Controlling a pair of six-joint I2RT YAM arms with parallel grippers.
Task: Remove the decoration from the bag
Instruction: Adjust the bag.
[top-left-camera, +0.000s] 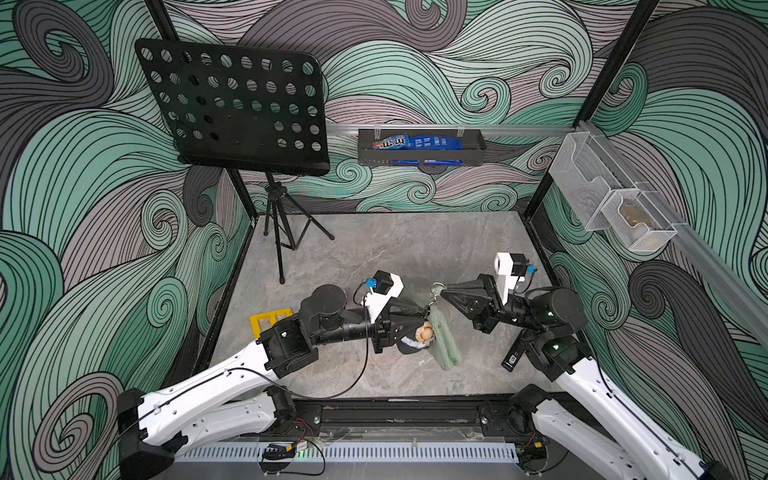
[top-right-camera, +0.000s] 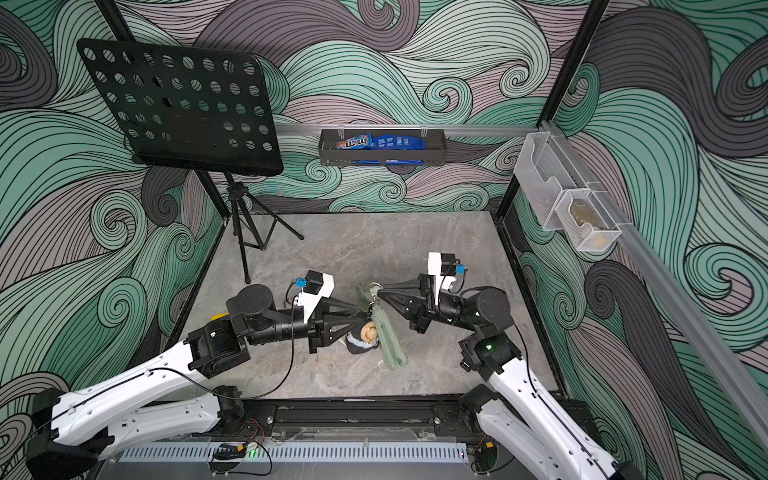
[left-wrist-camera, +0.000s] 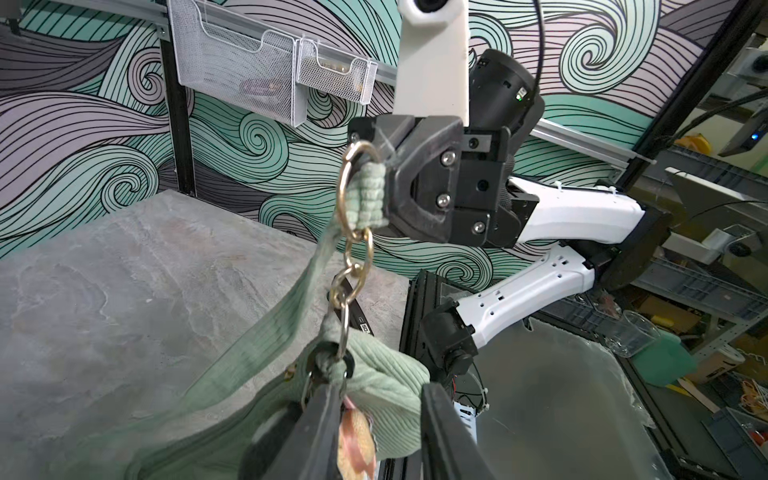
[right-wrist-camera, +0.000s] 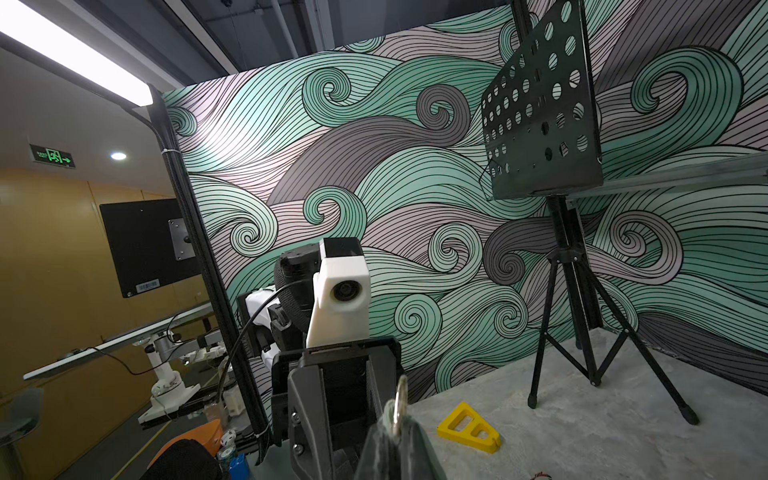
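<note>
Bag (top-left-camera: 446, 340), of sage-green ribbed fabric, is seen in both top views hung above the bench (top-left-camera: 415, 249), well apart from the music stand (top-left-camera: 232, 104) and on the robot's side of its tripod; whether its lower end touches the bench cannot be told. It is held up by the right gripper (top-left-camera: 442, 291), whose fingers are closed on the metal ring (left-wrist-camera: 341, 189) at the strap's end, from which short chain links (left-wrist-camera: 359, 266) run down to the bag's corner. The decoration (top-left-camera: 424, 332), a small figure with a tan head, is hung against the bag on the side turned toward the music stand. The left gripper (top-right-camera: 358, 319) is set around it: its fingers (left-wrist-camera: 316, 424) are parted, with the decoration against one of them and a fold of the bag between them. A black wall tray (top-left-camera: 419, 160), just beside the music stand's desk, is filled with blue candy packets (top-left-camera: 392, 143). Two mesh holders (top-left-camera: 602, 199) are fixed on the side wall, farthest from the music stand; something tan is held in the smaller, while the larger's contents cannot be made out. A yellow plastic piece (top-left-camera: 266, 322) is laid on the bench between the music stand's tripod and the left arm.
</note>
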